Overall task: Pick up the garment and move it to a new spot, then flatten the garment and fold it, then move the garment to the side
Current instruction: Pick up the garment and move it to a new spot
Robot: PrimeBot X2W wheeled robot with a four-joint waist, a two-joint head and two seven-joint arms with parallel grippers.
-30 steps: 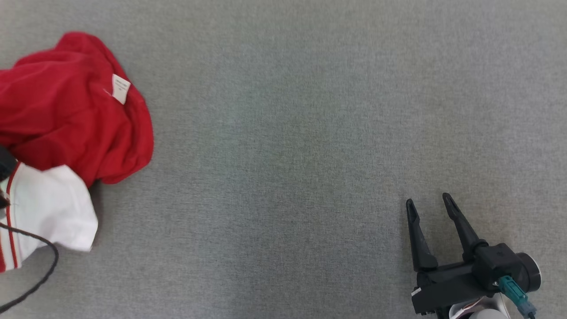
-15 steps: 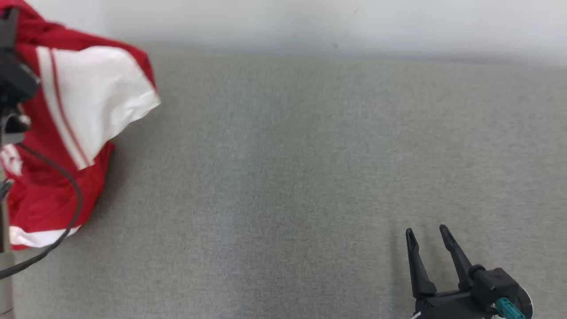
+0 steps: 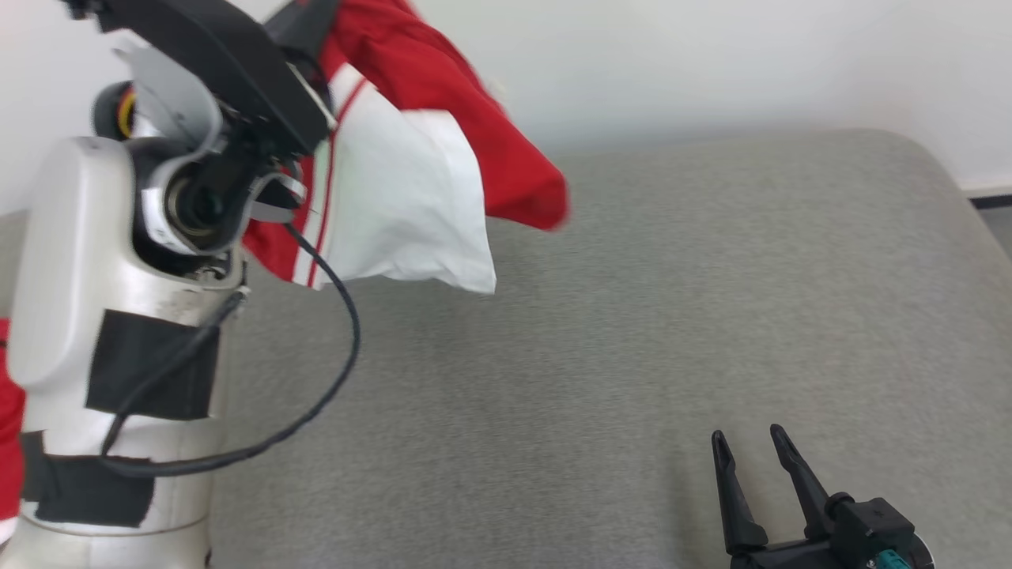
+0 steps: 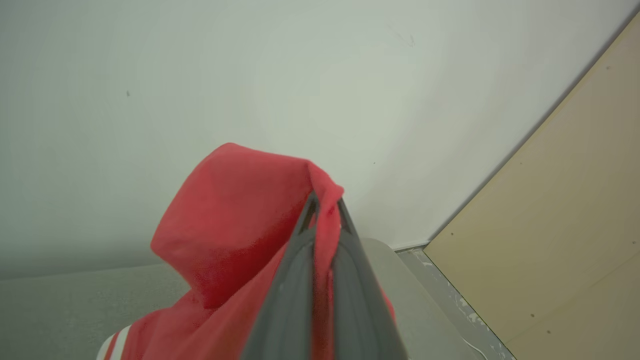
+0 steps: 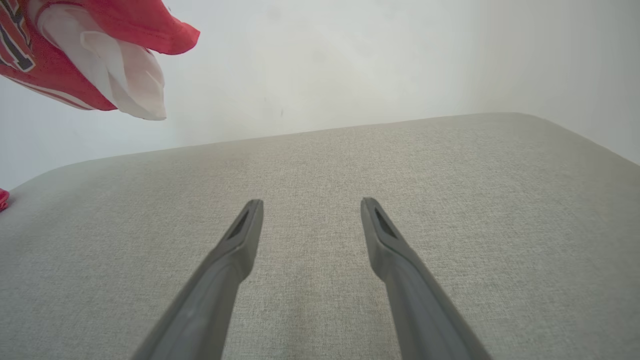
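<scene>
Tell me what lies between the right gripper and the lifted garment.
Nothing but bare grey upholstery lies between the open right gripper and the raised garment; the head view shows that stretch.

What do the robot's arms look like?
The left arm is a rounded, pale grey-white shell with black patches and a looping black cable. On the right, the jaws are black: two long, pointed fingers, with a small teal plug at the base.

Dark outlined lettering on the red garment is cut off and cannot be read.
</scene>
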